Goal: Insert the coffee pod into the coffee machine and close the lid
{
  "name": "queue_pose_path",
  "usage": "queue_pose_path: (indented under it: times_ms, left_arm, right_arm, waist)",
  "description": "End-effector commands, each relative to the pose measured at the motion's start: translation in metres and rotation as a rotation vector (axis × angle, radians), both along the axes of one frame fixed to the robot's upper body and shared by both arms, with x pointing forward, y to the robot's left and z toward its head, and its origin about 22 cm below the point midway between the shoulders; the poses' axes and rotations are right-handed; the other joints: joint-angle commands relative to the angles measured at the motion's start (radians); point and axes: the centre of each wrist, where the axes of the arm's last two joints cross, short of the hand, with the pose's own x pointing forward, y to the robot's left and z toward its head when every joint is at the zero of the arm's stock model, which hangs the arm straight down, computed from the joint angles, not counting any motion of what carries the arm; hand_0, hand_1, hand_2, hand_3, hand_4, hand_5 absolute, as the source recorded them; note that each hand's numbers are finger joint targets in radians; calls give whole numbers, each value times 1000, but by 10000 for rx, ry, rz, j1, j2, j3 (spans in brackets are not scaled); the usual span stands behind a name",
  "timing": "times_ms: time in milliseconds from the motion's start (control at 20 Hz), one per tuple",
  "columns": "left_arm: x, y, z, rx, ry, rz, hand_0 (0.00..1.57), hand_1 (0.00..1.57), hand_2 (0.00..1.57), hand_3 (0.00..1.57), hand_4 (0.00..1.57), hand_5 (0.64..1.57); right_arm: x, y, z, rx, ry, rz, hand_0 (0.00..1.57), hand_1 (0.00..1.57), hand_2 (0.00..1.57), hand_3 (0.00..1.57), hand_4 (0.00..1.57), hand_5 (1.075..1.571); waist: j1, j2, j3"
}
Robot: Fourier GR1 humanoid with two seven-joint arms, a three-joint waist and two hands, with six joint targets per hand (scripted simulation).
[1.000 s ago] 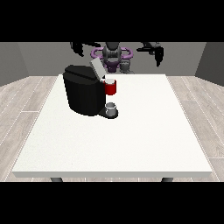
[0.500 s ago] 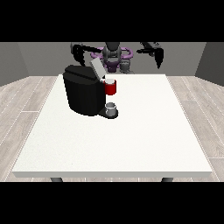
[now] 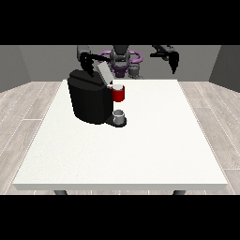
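Note:
The black coffee machine [image 3: 89,101] stands on the far left part of the white table [image 3: 154,140]. Its grey lid [image 3: 104,72] is tilted up and open. A red pod holder [image 3: 119,95] juts out at its front, with a pale round top that may be the coffee pod [image 3: 117,87]. A small grey cup [image 3: 119,116] sits on the machine's base below. The hand at the view's left [image 3: 86,63] hangs just behind the machine, beside the raised lid. Off past the far right edge, the hand at the view's right [image 3: 173,61] is held high, fingers pointing down, holding nothing.
The robot's torso [image 3: 122,61] stands behind the table's far edge. The table surface spreads wide in front of and to the right of the machine. Wooden floor surrounds the table.
The hand at the view's left has come down and in towards the machine's open lid. The hand at the view's right has sunk a little.

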Motion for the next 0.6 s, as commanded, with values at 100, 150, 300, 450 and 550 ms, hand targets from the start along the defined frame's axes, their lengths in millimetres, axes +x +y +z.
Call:
queue_pose_path:
  times_ms: [100, 150, 300, 450, 550]
  left_arm:
    - [0, -6, 7, -29, 121, -80, 0, 0, 0, 0, 124, 1571]
    - [2, -1, 18, 158, -448, -26, 0, 0, 0, 0, 0, 1571]
    - [5, -2, 14, 235, -700, 177, 0, 0, 0, 0, 0, 1571]
    - [3, 4, 8, 214, -329, 327, 0, 0, 0, 0, 0, 1571]
    - [2, 5, 1, 196, -272, 297, 0, 0, 0, 0, 0, 1571]
  right_arm:
    - [16, 15, 10, -223, 85, 239, 0, 0, 0, 0, 0, 1571]
    - [19, -10, 10, 8, -236, -15, 0, 0, 0, 0, 0, 1571]
    - [23, 12, 15, -335, -614, 366, 0, 0, 0, 0, 0, 1571]
    - [22, 0, 10, -199, -183, 574, 0, 0, 0, 0, 0, 1571]
    - [32, 18, 35, -488, -226, 666, 0, 0, 0, 0, 0, 1571]
  waist:
    - [10, 256, 15]
    - [32, 502, 15]
    - [86, 809, 14]
    - [-137, 648, 15]
    - [-29, 560, 13]
